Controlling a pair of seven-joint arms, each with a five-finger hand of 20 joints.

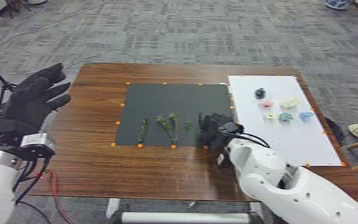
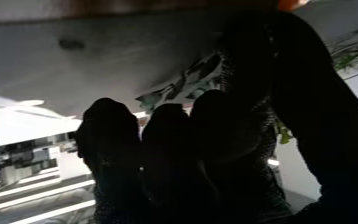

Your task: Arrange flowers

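Note:
On the left, my left hand (image 1: 35,100) is held up beside the table with its fingers relaxed and nothing in them. My right hand (image 1: 216,129) is low at the right edge of the dark mat (image 1: 171,97). Green stems lie on that mat: a thin one (image 1: 143,131), a branching one (image 1: 170,125) and a short one (image 1: 189,124) close to the right hand. In the right wrist view, a leafy sprig (image 2: 186,82) shows beside the right hand (image 2: 238,120), partly hidden by the black glove. Whether the hand holds it is unclear.
A white board (image 1: 286,140) at the right bears several small flower heads, among them a dark one (image 1: 260,93), a pink one (image 1: 266,104), a cream one (image 1: 289,103) and a blue one (image 1: 306,116). Orange markers edge the mat on the wooden table (image 1: 91,175).

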